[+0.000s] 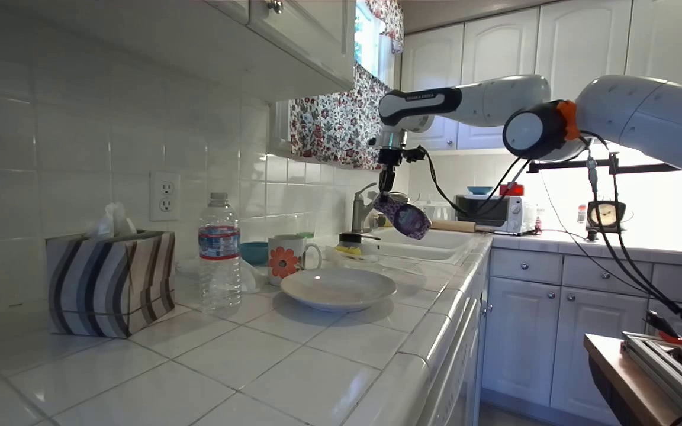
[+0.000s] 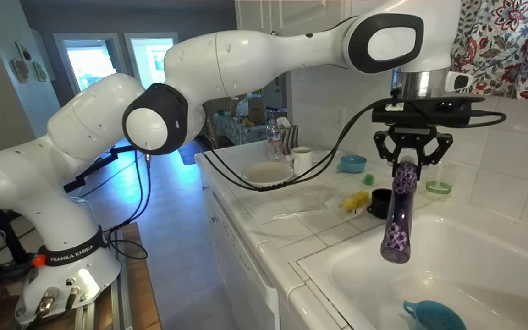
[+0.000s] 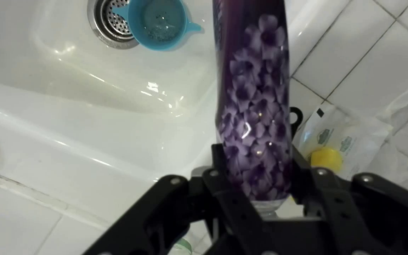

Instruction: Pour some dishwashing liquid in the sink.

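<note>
The dishwashing liquid is a clear bottle with purple contents and a flower print, in both exterior views (image 1: 410,220) (image 2: 398,224) and in the wrist view (image 3: 255,88). My gripper (image 2: 406,170) is shut around its narrow cap-end part; the fingers press both sides in the wrist view (image 3: 255,166). The bottle hangs tilted, cap end up near the palm, base down and out over the sink. The white sink (image 2: 479,261) lies below; its basin also shows in the wrist view (image 3: 119,131). No liquid stream is visible.
A blue cup (image 3: 161,24) sits in the sink beside the drain (image 3: 118,21). A black pot (image 2: 379,203) and a yellow item on plastic (image 2: 356,200) stand at the sink edge. The faucet (image 1: 360,210), a mug (image 1: 282,260) and a plate (image 1: 338,290) are nearby.
</note>
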`<state>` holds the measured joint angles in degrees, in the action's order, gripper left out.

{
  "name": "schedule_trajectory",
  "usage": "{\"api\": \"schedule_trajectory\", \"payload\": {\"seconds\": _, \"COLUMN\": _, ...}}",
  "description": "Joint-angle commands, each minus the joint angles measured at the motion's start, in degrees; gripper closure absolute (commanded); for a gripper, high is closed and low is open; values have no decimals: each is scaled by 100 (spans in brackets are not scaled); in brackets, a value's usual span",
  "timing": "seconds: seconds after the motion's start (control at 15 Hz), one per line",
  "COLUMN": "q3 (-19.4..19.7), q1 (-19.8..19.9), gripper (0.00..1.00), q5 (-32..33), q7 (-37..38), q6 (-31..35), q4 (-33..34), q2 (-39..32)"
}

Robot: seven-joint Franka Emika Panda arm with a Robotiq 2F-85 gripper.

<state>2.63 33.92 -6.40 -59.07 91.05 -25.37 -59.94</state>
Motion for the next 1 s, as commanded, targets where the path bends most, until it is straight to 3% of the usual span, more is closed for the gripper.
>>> {"api": "schedule_trajectory", "payload": {"seconds": 0.0, "q3": -25, "q1": 260, "gripper": 82, "q5": 36, "q7": 440, "q6": 49, "q4": -44, "q2": 106}}
{"api": "schedule_trajectory", "payload": {"seconds": 0.4, "q3": 133, "q1": 475, "gripper": 82, "q5": 288, "q7": 828, "q6": 14, "q4": -49, "q2": 133}}
{"api": "schedule_trajectory", "payload": {"seconds": 0.93, "q3": 918, "q1": 54, "gripper": 82, "q5": 1526, "q7": 964, "q6": -107, "q4": -158, "q2": 177}}
